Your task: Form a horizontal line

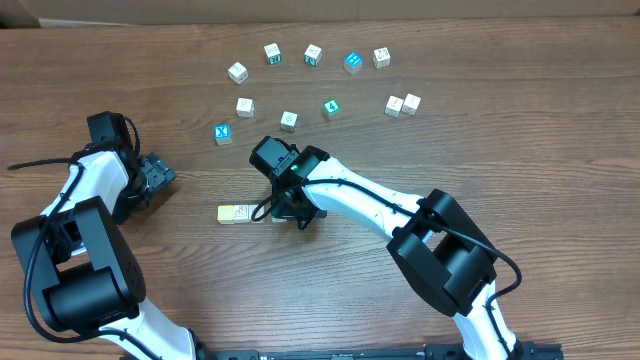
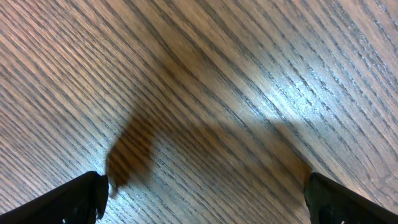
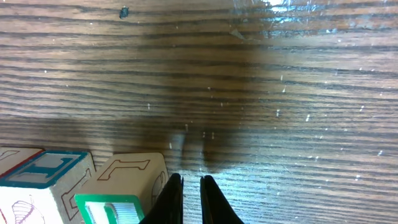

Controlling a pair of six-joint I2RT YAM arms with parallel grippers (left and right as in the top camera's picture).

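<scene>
1. Right gripper (image 3: 191,199): my two fingers stand all but together with a thin slit between them, and nothing is in it. The tips are low over the table (image 3: 280,74). My own shadow lies dark on the grain just ahead.
2. Just beside those fingers, on their left in the wrist view, is the green-faced cube (image 3: 109,208). It has a green front with a white mark and a pale top with an outlined "L". Whether it touches the finger or sits a hair off, I cannot tell.
3. Next along, a small gap away from it, is the teal-framed cube (image 3: 40,171), with a white front and a thin line drawing. Past that, only a corner of a third cube (image 3: 11,155) shows at the frame edge, lined in red.
4. From overhead, the row runs left from under my right wrist. The white cube (image 1: 243,212) and then the pale yellow cube (image 1: 226,213) at the end touch each other in a level left-right line. My wrist hides the part of the row nearest it.
5. Left gripper (image 2: 205,186): the fingers are spread wide, one at each lower corner of its view, with bare wood between them. It sits well left of the row.
6. Farthest out, loose cubes (image 1: 288,121) are scattered along the far side of the table, well apart from the row. A blue cube (image 1: 222,133) lies nearest, with a teal cube (image 1: 331,108) to its right. The rest are mostly white.
</scene>
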